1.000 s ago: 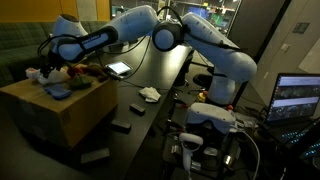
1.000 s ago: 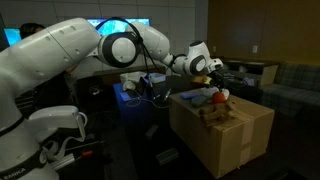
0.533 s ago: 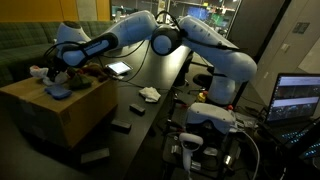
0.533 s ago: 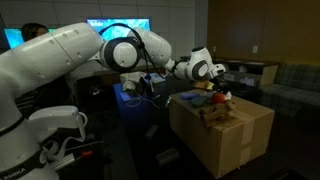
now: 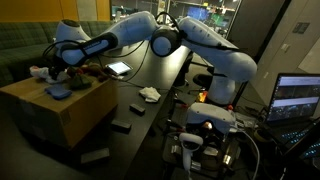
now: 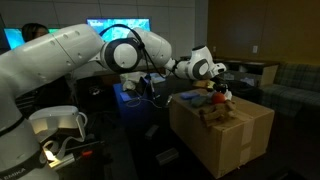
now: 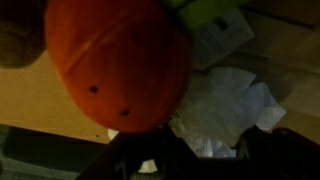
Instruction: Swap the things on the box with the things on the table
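A cardboard box shows in both exterior views. On its top lie an orange plush toy, a crumpled white tissue, a blue item and a yellow-green item. My gripper hovers just over these things, also seen from the other side. In the wrist view my gripper is open, with its dark fingers on either side of the white tissue and the orange toy close on the left. On the black table lie a white cloth and small black blocks.
A lit tablet lies on the far part of the table. More black blocks lie near the table's front and lower down. A laptop stands at the right. A couch is behind the box.
My gripper has come down and slightly forward toward the things on the box top. Since half a second ago it has hardly moved.
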`<action>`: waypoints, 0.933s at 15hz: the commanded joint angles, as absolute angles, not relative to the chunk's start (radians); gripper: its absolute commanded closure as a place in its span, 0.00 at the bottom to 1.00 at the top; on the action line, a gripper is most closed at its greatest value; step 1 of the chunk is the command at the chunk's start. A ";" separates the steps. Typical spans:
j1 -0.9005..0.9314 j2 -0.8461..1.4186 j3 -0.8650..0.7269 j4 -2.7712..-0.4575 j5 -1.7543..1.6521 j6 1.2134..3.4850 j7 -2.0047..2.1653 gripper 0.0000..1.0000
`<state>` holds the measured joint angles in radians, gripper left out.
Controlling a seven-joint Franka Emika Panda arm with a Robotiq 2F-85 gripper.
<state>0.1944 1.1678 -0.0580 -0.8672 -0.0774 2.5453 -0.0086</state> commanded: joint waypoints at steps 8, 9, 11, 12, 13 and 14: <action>0.219 1.155 -0.072 -0.819 -0.107 2.519 0.039 0.98; 0.230 1.141 -0.087 -0.834 -0.093 2.530 0.042 0.99; 0.243 1.109 -0.092 -0.859 -0.095 2.535 0.056 0.99; 0.249 1.089 -0.093 -0.873 -0.095 2.530 0.057 0.99; 0.263 1.074 -0.102 -0.890 -0.099 2.533 0.070 0.99; 0.272 1.048 -0.105 -0.913 -0.100 2.525 0.073 0.99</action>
